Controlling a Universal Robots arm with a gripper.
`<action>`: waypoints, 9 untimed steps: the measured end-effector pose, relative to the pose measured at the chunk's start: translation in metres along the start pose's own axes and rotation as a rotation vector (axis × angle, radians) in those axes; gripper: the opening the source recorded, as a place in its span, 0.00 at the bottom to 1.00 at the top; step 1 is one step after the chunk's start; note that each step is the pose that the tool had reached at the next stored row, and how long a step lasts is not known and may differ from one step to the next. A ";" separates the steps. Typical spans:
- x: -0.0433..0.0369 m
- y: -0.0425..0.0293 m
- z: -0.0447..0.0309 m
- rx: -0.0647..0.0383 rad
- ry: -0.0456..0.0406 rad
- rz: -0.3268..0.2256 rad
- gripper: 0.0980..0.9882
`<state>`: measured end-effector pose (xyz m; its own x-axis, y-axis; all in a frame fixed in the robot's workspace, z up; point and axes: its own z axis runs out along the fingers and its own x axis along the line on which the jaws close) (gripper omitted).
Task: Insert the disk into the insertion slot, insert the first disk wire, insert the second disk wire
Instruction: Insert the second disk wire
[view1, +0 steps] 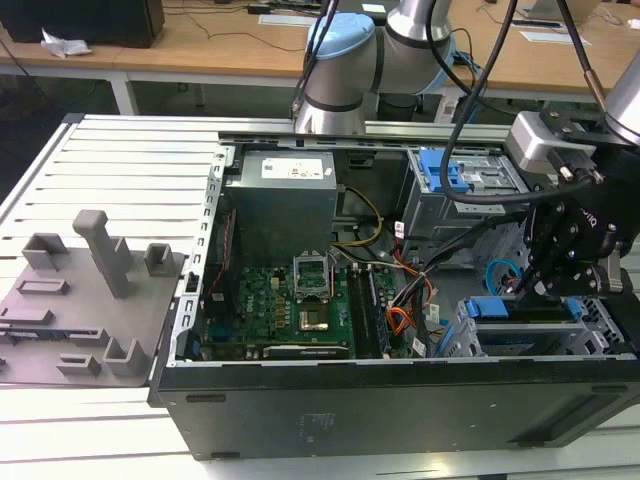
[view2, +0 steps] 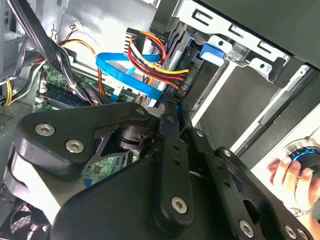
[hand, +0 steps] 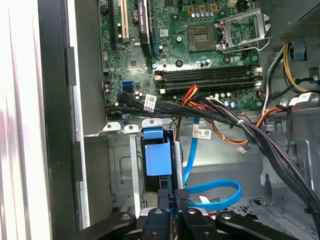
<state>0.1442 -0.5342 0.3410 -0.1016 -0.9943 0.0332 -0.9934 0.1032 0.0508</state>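
Tool (hand: 172, 207) clenched on plug of blue wire (hand: 212, 189), at rear of disk (hand: 156, 159) seated in slot (view1: 480, 335). Wire loops toward tool's 3 o'clock. Second wrist view adds hand (view2: 292, 182) on knob.

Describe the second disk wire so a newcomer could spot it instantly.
Start at the open computer case and go to its drive-cage corner, below the green motherboard in the first wrist view. There the second disk wire curves in a loop near the gripper. It is flat and light blue, unlike the black, red and orange cables around it.
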 end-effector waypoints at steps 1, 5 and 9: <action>0.0003 -0.0001 0.0007 0.000 0.0000 0.000 0.07; 0.0004 -0.0003 0.0035 0.000 0.0007 0.000 0.07; 0.0004 -0.0003 0.0040 0.000 -0.0003 0.000 0.08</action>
<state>0.1442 -0.5347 0.3371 -0.1016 -0.9943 0.0330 -0.9934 0.1032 0.0509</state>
